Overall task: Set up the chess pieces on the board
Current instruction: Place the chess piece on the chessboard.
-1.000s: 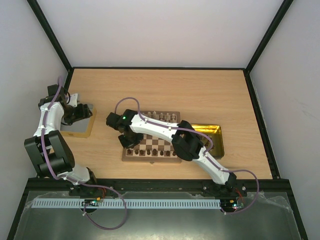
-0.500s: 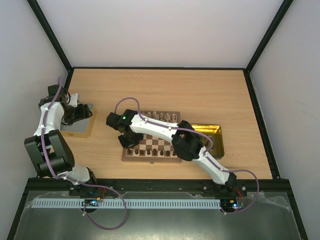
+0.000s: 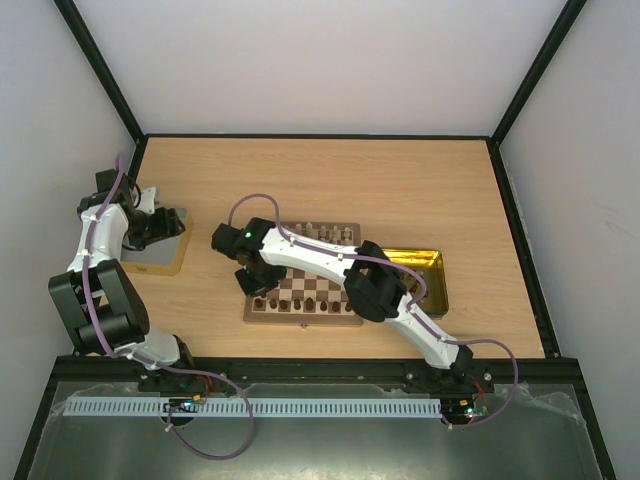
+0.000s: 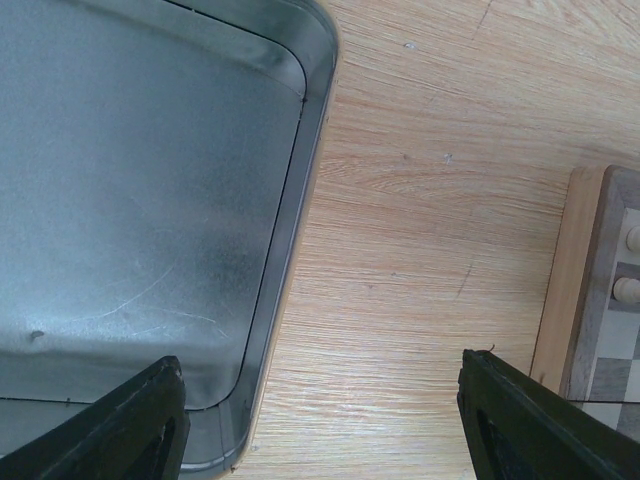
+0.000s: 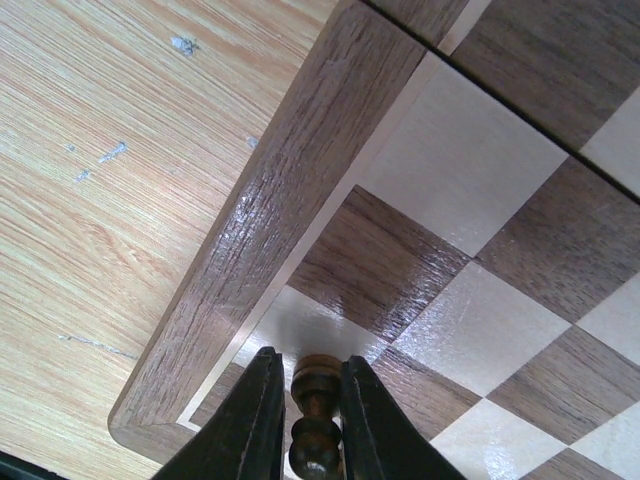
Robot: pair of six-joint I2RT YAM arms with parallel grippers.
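Pale wooden table [image 3: 400, 190]; board [image 3: 318, 292] at centre of the top view. Right gripper [image 5: 305, 395] clamped on dark piece [image 5: 316, 425], low over the board's corner at lower left of its wrist frame, probably to seat it upright. Left gripper [image 4: 322, 425] spread wide, parked above grey tray [image 4: 150, 200]

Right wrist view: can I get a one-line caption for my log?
Right gripper shut on a dark brown chess piece over a corner of the chessboard.

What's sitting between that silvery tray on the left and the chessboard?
Nothing. In the left wrist view, only bare wooden tabletop separates the silvery tray from the chessboard.
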